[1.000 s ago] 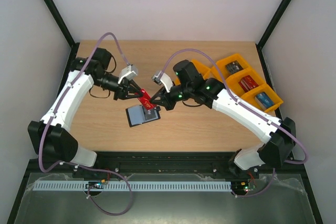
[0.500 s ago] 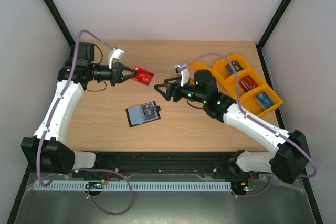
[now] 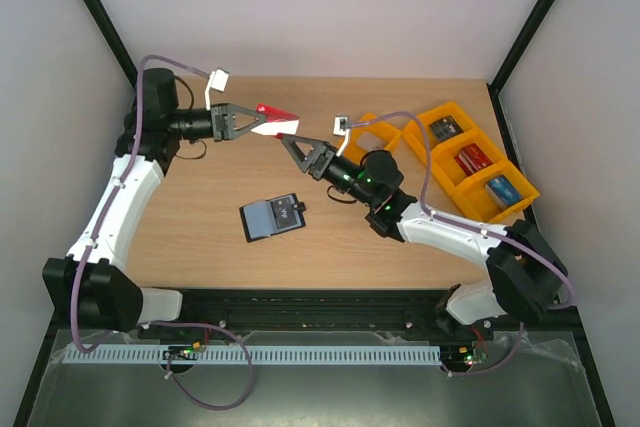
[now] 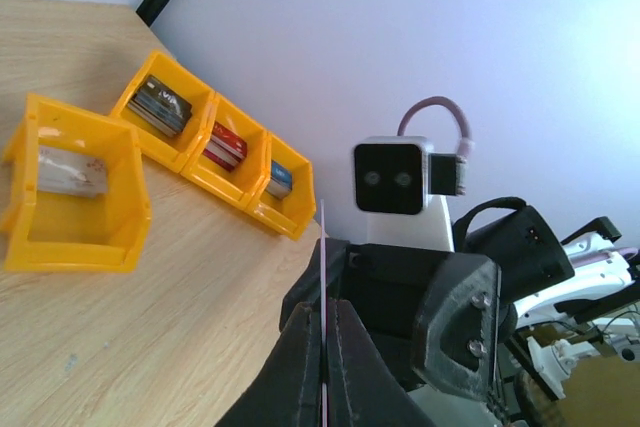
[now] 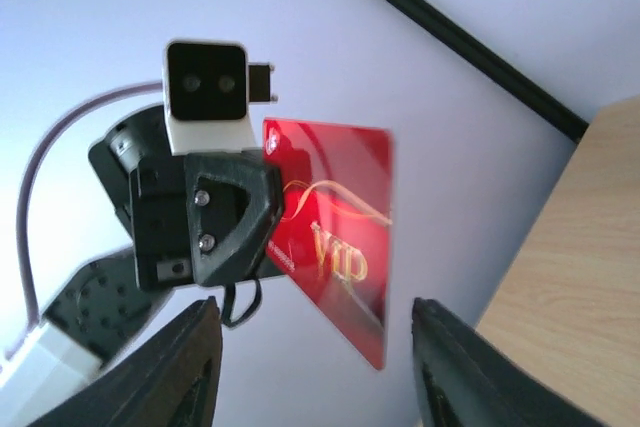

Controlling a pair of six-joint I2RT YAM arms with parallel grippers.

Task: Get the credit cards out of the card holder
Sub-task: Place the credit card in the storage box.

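top: high, looks down | wrists: close, facing each other | shared: red card [image 5: 335, 237]

Walled in by plain white panels [image 3: 320, 7] at the back and both sides, edged by slanting black corner posts [image 3: 95, 9], floored with a pale wood-grain tabletop [image 3: 330, 247] beyond a black rail [image 3: 320, 303] and grey metal ledge [image 3: 330, 397], lit softly and evenly.

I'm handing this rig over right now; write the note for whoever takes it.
Left hand: shut on the red card, held in the air.
Right hand: open, empty, tips close to the card.
Card holder: open on the table, neither hand on it.
Done: red card out.
Left: likely hand it over and set it down; whether more cards remain inside cannot be told.
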